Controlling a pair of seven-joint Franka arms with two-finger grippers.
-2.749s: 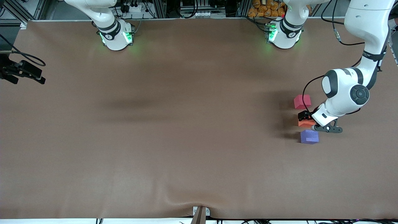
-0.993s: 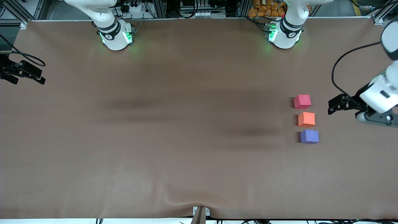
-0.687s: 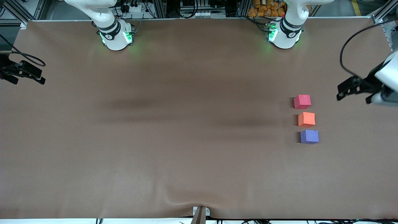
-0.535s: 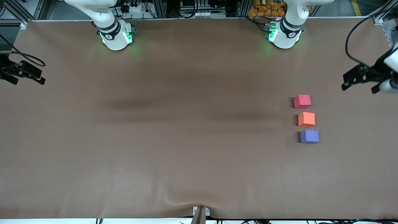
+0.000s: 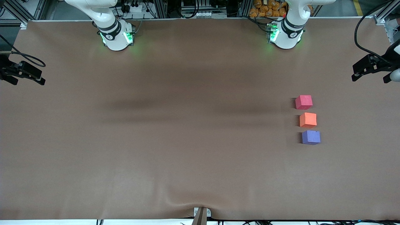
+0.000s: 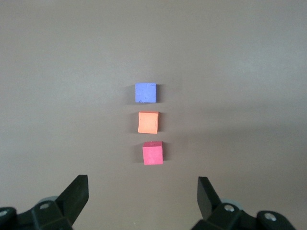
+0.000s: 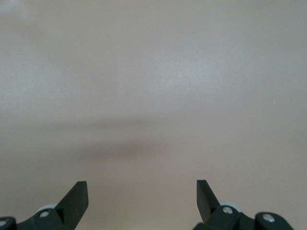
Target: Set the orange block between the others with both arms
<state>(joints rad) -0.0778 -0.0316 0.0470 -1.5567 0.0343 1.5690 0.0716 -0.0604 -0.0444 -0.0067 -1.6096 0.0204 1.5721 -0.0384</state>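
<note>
At the left arm's end of the table: three cubes are sitting in a row, apart.
Orange block (image 5: 308, 120): lying between pink cube (image 5: 303, 102) and purple cube (image 5: 311, 137), untouched.
Left gripper (image 5: 372, 68): hanging empty, fingers spread, up near the table edge, well clear of the row.
Right gripper (image 7: 142, 201): waiting over bare table (image 5: 175, 131), fingers spread, empty.

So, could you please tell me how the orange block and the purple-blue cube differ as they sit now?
Colour: the orange block is orange, the purple-blue cube violet-blue. Place: the orange block sits in the middle of the row, with the pinkish-red cube on its other flank; the purple-blue cube ends the row, nearest the front camera. Pose: in the left wrist view the orange block looks slightly turned, the purple-blue cube squarer. Both look the same size, rest on the table, apart, untouched.
</note>
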